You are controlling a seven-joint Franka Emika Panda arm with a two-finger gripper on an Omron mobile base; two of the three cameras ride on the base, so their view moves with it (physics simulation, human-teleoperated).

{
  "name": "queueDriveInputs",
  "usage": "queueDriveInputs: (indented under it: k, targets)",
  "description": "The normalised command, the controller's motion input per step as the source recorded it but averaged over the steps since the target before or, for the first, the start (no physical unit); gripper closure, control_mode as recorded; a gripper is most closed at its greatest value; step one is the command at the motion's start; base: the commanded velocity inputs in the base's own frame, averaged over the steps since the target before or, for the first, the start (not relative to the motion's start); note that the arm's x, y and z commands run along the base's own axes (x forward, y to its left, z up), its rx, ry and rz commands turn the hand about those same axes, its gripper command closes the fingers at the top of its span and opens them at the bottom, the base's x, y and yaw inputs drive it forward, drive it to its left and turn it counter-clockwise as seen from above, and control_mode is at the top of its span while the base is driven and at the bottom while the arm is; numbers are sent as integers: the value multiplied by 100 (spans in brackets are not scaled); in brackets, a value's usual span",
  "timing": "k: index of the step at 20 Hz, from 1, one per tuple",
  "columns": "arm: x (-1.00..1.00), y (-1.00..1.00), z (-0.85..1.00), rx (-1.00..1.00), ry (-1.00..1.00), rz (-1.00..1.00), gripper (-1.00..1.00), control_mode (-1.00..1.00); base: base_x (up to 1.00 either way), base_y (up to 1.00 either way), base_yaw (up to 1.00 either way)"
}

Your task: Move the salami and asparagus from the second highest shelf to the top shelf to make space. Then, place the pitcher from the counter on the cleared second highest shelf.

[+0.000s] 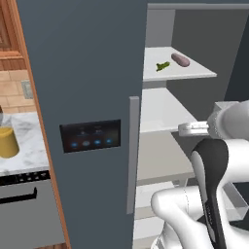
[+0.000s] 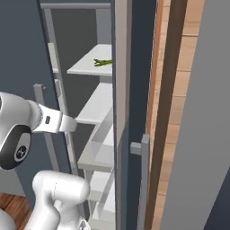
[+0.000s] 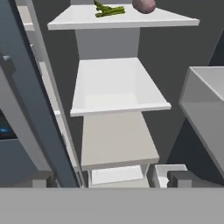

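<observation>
The pinkish salami (image 1: 180, 60) (image 3: 143, 5) and the green asparagus (image 1: 162, 66) (image 2: 103, 62) (image 3: 109, 11) lie side by side on the second highest shelf (image 1: 197, 73) (image 3: 131, 19) of the open fridge. The top shelf (image 1: 194, 7) shows edge-on above it. My gripper (image 1: 183, 129) (image 2: 72, 125) (image 3: 109, 179) is open and holds nothing. It hangs in front of the fridge, lower than that shelf and short of it. Far left, the mustard-yellow pitcher (image 1: 7, 142) stands on the marble counter (image 1: 26, 146).
The slightly open left fridge door carries a dark control panel (image 1: 90, 135) and a vertical handle (image 1: 133, 155). Bare lower shelves (image 3: 116, 92) sit below the food. The open right door's bin (image 3: 205, 105) juts in at the right. A grey oven front (image 1: 24, 209) sits under the counter.
</observation>
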Motion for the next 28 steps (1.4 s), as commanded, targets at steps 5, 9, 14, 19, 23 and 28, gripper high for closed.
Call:
queueDriveInputs:
  k: [5,9,14,19,23,28]
  targets:
    - [0,0,0,0,0,0,-100,100,-45,42,10]
    - [0,0,0,0,0,0,-100,100,-60,54,20]
    - [0,0,0,0,0,0,-100,100,-49,62,27]
    - [0,0,0,0,0,0,-100,100,-5,79,28]
    - [0,0,0,0,0,0,-100,100,16,94,26]
    - [0,0,0,0,0,0,-100,100,42,98,20]
